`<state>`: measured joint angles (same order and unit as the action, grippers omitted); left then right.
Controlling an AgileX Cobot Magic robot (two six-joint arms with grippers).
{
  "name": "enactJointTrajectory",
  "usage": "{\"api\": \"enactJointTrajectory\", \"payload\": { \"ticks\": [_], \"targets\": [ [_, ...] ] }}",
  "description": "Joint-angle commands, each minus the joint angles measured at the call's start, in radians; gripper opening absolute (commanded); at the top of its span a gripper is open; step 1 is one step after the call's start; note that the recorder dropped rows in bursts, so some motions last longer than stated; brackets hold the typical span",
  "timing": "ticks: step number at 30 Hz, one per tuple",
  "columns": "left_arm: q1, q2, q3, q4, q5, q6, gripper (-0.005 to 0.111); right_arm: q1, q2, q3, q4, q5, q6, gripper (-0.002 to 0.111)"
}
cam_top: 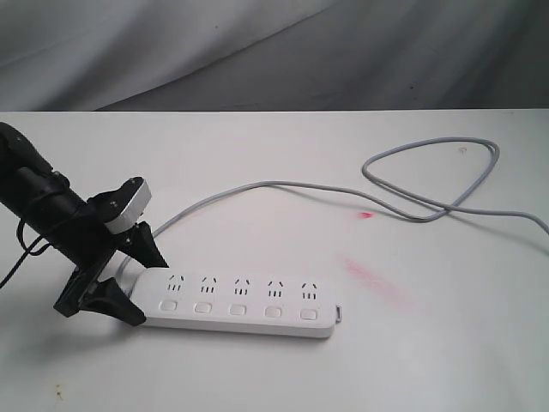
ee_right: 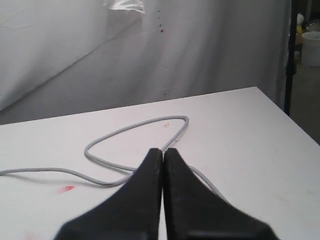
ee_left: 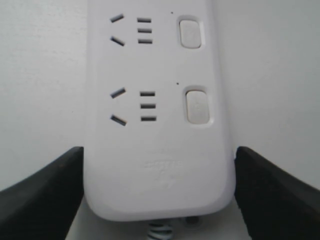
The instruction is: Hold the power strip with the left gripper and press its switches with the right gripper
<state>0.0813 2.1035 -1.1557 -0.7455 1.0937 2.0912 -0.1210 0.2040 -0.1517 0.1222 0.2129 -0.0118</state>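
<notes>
The white power strip lies flat on the table near the front, its row of switches along the near side. My left gripper straddles the strip's cord end, one black finger against each long side, shut on it. In the left wrist view the power strip fills the gap between the fingers, and two switches show. The grey cord runs back and loops to the right. My right gripper is shut and empty, above the table facing the cord loop; the exterior view does not show it.
Red smears and a red spot mark the table right of the strip. A grey cloth backdrop hangs behind the table's far edge. A white container stands beyond the table's right side.
</notes>
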Motion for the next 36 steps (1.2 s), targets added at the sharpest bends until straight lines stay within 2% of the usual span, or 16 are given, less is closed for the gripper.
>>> {"api": "enactJointTrajectory", "payload": {
  "ticks": [1, 9, 16, 22, 36],
  "targets": [
    [0.000, -0.004, -0.001, -0.003, 0.005, 0.003, 0.054, -0.010, -0.027, 0.053, -0.072, -0.014, 0.026, 0.000],
    [0.000, -0.004, -0.001, -0.003, 0.005, 0.003, 0.054, -0.010, -0.027, 0.152, -0.122, -0.014, 0.072, 0.000],
    [0.000, -0.004, -0.001, -0.003, 0.005, 0.003, 0.054, -0.010, -0.044, 0.152, -0.147, 0.009, 0.072, 0.000],
    [0.000, -0.004, -0.001, -0.003, 0.005, 0.003, 0.054, -0.008, -0.204, 0.152, -0.141, 0.103, 0.072, 0.000],
    [0.000, -0.004, -0.001, -0.005, 0.006, 0.003, 0.054, -0.008, -0.204, 0.152, -0.138, 0.125, 0.076, 0.000]
  ]
}}
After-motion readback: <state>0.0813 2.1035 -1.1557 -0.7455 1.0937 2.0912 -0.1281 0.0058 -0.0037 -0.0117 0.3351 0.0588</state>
